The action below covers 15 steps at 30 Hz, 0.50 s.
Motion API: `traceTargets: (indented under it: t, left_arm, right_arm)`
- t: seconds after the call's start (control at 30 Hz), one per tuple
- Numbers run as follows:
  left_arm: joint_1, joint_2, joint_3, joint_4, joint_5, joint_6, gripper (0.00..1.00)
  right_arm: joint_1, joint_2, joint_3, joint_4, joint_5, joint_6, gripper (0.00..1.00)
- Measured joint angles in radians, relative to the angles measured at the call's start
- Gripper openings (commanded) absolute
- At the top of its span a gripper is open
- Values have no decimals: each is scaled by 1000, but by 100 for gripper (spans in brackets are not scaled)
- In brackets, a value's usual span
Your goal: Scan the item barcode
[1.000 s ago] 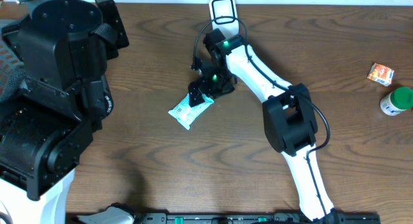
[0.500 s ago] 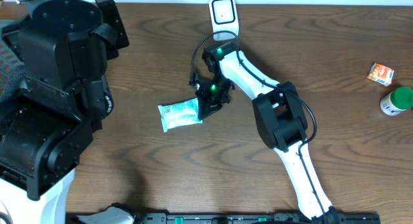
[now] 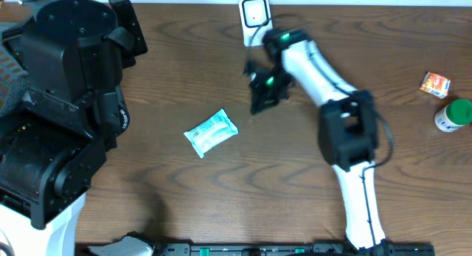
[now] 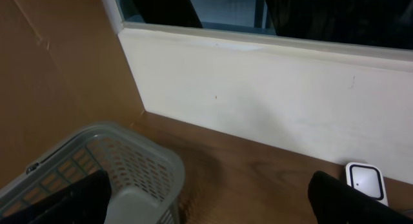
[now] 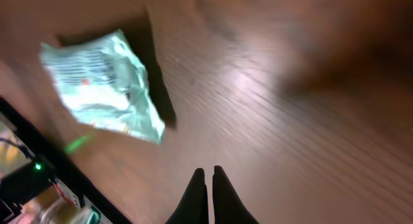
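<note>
The snack packet [image 3: 211, 132] lies flat on the surface [image 3: 221, 201], its long axis diagonal, one end nearer the scanner [image 3: 254, 14]. The right hand [image 5: 208, 179] is pressed together and empty.

My right arm [image 3: 324, 79] stretches out from the near edge, bent at the elbow, with my right gripper [image 3: 264, 90] tipped downward and its fingers [image 5: 197, 192] pressed together, empty. My left arm [image 3: 66, 108] looms raised at far left, my left gripper [image 4: 206, 185] spread wide.

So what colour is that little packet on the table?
The packet is pale mint and white with small print, clearest in the overhead view.
</note>
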Motion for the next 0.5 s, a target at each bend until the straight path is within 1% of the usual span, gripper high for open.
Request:
traceTargets:
  t: [0.03, 0.07, 0.1, 0.23, 0.37, 0.47, 0.5]
  left_arm:
    - [0, 0, 0, 0, 0, 0, 98]
    - [0, 0, 0, 0, 0, 0, 98]
    - [0, 0, 0, 0, 0, 0, 98]
    - [0, 0, 0, 0, 0, 0, 98]
    - [0, 0, 0, 0, 0, 0, 98]
    - [0, 0, 0, 0, 0, 0, 98]
    - [0, 0, 0, 0, 0, 0, 98]
  right_arm:
    - [-14, -24, 0, -8, 4, 0, 46]
    - [-24, -50, 0, -16, 8, 0, 78]
    - [-26, -67, 0, -26, 11, 0, 99]
    - [26, -82, 1, -27, 14, 0, 99]
    - [123, -81, -1, 13, 30, 16, 99]
    - [198, -81, -13, 51, 68, 26, 99]
    - [244, -81, -21, 66, 124, 21, 99]
